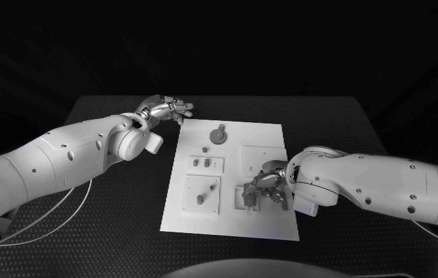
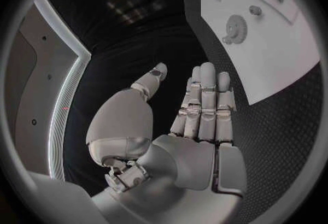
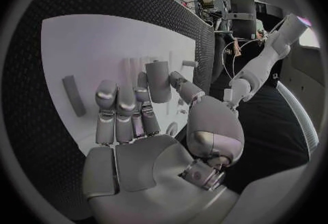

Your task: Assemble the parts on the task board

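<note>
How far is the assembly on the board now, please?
Done: a gear sits on the board, and small parts stand in the left blocks. In hand: the right hand works low over the board's near right; whether it holds a part is unclear. Left: the left hand hangs off the board, holding nothing.

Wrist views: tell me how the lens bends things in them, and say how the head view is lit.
Left wrist view: the task board has bowed edges and a dark ring frames the circle. Right wrist view: the board's edge curves too behind the right hand. Head view: the board is bright; the background is black.
</note>
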Controlling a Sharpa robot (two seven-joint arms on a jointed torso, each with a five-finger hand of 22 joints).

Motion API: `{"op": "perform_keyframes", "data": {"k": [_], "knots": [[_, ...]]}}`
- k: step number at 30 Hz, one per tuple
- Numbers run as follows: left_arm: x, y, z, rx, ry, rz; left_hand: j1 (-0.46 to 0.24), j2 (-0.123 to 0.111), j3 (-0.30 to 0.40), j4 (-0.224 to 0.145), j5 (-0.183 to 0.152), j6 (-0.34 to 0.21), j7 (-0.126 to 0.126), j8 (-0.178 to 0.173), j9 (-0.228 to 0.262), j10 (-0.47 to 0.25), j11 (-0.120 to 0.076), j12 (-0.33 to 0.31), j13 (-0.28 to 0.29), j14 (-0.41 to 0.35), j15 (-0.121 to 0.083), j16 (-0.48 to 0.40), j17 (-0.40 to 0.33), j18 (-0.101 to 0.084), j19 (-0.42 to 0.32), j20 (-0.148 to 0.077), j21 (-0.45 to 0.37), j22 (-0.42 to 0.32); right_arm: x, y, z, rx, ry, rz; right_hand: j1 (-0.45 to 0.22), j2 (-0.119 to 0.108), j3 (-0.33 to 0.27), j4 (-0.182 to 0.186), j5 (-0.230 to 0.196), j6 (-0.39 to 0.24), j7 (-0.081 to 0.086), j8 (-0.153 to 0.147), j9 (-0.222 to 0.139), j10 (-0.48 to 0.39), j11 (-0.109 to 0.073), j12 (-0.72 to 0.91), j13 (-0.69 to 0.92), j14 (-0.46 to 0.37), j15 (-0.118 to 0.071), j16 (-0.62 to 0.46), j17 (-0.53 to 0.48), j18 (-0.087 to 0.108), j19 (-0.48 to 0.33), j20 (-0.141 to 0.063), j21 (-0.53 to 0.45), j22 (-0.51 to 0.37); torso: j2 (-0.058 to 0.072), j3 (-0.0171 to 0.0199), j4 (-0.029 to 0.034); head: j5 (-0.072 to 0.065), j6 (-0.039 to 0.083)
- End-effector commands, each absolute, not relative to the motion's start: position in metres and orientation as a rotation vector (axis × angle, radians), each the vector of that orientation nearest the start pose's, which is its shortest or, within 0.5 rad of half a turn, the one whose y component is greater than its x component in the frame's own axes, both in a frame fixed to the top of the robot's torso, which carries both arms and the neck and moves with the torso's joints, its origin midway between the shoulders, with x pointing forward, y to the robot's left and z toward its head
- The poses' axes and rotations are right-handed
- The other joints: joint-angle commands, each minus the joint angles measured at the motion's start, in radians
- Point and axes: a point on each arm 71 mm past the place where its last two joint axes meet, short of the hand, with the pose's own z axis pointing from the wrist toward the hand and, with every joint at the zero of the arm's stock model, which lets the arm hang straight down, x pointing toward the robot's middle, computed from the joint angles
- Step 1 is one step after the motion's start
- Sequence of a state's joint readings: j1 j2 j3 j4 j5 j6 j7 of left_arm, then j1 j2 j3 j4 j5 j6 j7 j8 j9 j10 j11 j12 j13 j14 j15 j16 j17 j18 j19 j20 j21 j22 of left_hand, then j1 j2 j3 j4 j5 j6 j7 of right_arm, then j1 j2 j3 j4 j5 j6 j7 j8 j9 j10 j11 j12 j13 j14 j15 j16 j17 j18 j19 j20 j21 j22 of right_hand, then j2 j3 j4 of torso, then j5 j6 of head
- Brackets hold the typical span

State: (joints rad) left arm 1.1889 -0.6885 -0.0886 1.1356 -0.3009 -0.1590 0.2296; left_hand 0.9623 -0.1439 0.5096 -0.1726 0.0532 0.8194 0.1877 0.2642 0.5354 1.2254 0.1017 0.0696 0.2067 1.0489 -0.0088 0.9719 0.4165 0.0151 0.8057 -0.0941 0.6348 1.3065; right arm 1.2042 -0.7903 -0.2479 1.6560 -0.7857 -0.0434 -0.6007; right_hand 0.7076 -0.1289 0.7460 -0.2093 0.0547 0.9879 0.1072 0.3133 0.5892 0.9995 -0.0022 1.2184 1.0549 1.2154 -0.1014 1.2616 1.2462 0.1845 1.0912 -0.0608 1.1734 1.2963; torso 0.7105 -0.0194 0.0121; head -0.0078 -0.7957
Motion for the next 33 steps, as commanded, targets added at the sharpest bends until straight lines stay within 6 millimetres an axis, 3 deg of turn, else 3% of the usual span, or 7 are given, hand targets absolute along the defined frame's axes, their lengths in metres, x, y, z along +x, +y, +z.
{"op": "perform_keyframes", "data": {"k": [1,29,33], "knots": [[0.54,0.236,-0.23,-0.897,1.695,-1.255,-0.008,-0.002,0.0,0.008,-0.004,-0.008,0.0,0.005,-0.001,-0.007,0.0,0.001,0.001,-0.002,0.003,-0.005,0.001,0.008,0.001,-0.01,-0.004,0.002,0.403,-0.165,-0.287,0.401,2.587,0.501,-0.01,0.001,-0.004,0.002,-0.005,0.007,-0.001,-0.004,-0.001,0.005,0.0,-0.006,0.001,0.005,-0.003,0.004,-0.001,0.077,0.001,0.005,0.007,-0.001,0.0,-0.0001,-0.0003,0.004,0.0],[0.54,0.237,-0.23,-0.898,1.697,-1.254,-0.01,-0.002,0.0,0.011,-0.004,-0.01,0.001,0.006,-0.001,-0.008,0.0,0.001,0.0,-0.003,0.004,-0.006,0.002,0.008,0.0,-0.01,-0.005,0.003,0.399,-0.157,-0.296,0.358,2.61,0.499,-0.03,-0.007,-0.008,0.013,-0.006,0.006,-0.001,-0.007,0.0,0.002,-0.001,-0.009,0.004,-0.004,-0.003,-0.001,-0.006,0.077,-0.002,0.003,0.008,-0.004,0.0,0.0002,-0.0006,0.013,-0.001],[0.54,0.238,-0.23,-0.899,1.696,-1.251,-0.01,-0.002,0.0,0.012,-0.004,-0.01,0.001,0.006,-0.001,-0.009,0.0,0.001,0.0,-0.003,0.003,-0.006,0.003,0.008,0.0,-0.01,-0.005,0.003,0.399,-0.157,-0.298,0.363,2.609,0.495,-0.031,-0.008,-0.008,0.013,-0.006,0.005,-0.001,-0.007,0.0,0.001,0.0,-0.009,0.004,-0.006,-0.003,-0.002,-0.007,0.077,-0.002,0.003,0.008,-0.004,0.001,0.002,-0.0002,0.014,-0.002]]}}
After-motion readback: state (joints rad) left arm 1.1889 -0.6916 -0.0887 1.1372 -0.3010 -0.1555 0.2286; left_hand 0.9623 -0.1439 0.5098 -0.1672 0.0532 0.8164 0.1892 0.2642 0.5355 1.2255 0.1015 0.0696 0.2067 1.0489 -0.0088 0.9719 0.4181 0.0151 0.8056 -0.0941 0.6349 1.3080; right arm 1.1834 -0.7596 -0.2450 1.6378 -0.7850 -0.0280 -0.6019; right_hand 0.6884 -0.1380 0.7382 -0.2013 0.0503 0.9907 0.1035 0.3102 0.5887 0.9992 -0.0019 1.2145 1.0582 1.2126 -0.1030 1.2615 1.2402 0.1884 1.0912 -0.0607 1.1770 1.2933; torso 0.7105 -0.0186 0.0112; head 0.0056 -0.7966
